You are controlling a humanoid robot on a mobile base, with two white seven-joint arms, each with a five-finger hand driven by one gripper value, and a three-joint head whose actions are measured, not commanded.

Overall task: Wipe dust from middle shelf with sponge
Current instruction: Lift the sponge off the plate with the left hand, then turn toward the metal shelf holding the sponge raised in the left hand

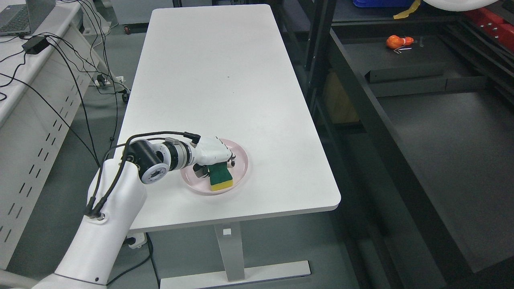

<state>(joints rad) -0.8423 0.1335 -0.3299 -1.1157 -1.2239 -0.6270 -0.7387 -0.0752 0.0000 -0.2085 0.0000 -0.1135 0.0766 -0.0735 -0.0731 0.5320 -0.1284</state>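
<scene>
Gripping the sponge (220,176) over the pink plate (241,158) on the white table (225,80), the left hand (211,152) had fingers closed around it (hold looked shallow); it could slip before reaching the dark shelf (441,132).

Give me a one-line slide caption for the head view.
Left hand grasps the green-and-yellow sponge over a pink plate on the white table.

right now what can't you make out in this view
- Head view: left hand covers the top of the sponge; grip contact hidden.
- Pink plate: near-left part hidden by the wrist.
- Right arm: out of frame.
- Orange object on the black shelf: too small to identify.
</scene>
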